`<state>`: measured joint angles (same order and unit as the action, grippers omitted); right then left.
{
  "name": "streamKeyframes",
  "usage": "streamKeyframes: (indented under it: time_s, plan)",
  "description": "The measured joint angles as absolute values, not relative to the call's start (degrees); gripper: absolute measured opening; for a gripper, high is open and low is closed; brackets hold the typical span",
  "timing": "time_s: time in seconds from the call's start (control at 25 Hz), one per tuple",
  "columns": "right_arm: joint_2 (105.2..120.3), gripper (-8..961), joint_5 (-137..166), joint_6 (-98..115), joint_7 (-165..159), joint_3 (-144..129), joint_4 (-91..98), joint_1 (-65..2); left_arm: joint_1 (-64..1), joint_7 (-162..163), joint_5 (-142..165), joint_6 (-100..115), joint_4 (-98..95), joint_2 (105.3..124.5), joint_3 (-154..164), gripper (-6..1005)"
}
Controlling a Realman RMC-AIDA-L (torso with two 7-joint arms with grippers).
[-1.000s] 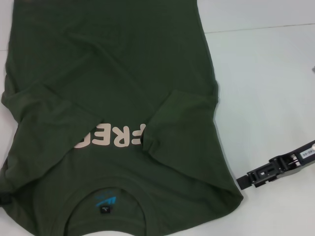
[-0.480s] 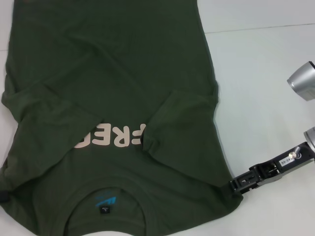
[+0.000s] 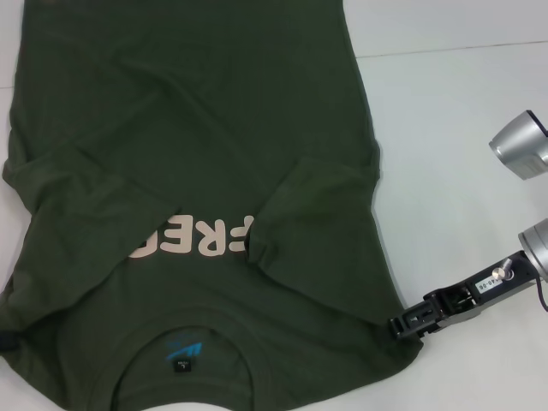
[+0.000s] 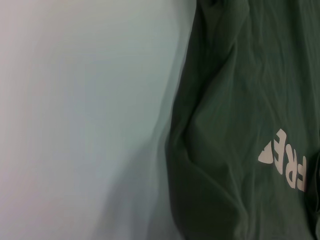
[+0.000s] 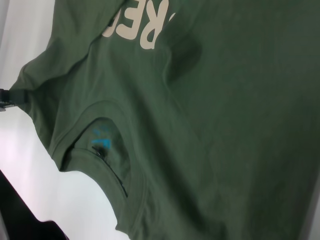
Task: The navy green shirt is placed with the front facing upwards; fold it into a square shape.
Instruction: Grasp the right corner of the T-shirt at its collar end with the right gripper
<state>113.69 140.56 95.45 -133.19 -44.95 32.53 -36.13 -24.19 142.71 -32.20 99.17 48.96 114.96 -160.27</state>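
Note:
The navy green shirt (image 3: 197, 154) lies front up on the white table (image 3: 462, 128), collar nearest me. Both short sleeves are folded in over the chest, and the right one partly covers the pale "FREE" lettering (image 3: 193, 240). The blue neck label (image 3: 182, 351) shows inside the collar. My right gripper (image 3: 402, 328) is low at the shirt's right edge near the shoulder and touches the cloth. A dark tip (image 3: 5, 342) at the shirt's left shoulder corner is my left gripper; it also shows in the right wrist view (image 5: 4, 97). The left wrist view shows the shirt (image 4: 240, 100) and bare table.
The silver links of my right arm (image 3: 522, 145) reach in from the right edge over the bare table. A thin seam (image 3: 454, 47) crosses the table at the back right. The shirt runs past the top and bottom of the head view.
My right gripper has moved left across the bare table and now touches the shirt's right edge. The right arm's silver links have come into view. The shirt has not moved.

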Motion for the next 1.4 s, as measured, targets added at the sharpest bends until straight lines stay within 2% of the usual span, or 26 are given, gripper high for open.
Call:
streamKeyframes:
  time_s: [0.8, 1.0, 1.4]
  plan:
    - [113.65, 785, 140.6, 93.7, -135.1, -45.0, 32.3, -36.2, -24.4, 142.7, -32.2, 99.6, 48.8, 114.96, -160.5, 27]
    - [113.69, 566, 140.7, 93.6, -135.2, -45.5, 31.9, -36.3, -24.5, 142.7, -32.2, 99.7, 48.7, 114.96, -160.4, 28]
    - [113.73, 245, 140.7, 93.6, -135.3, -46.1, 31.9, -36.1, -24.6, 142.6, -32.2, 99.7, 48.7, 114.96, -160.2, 28]
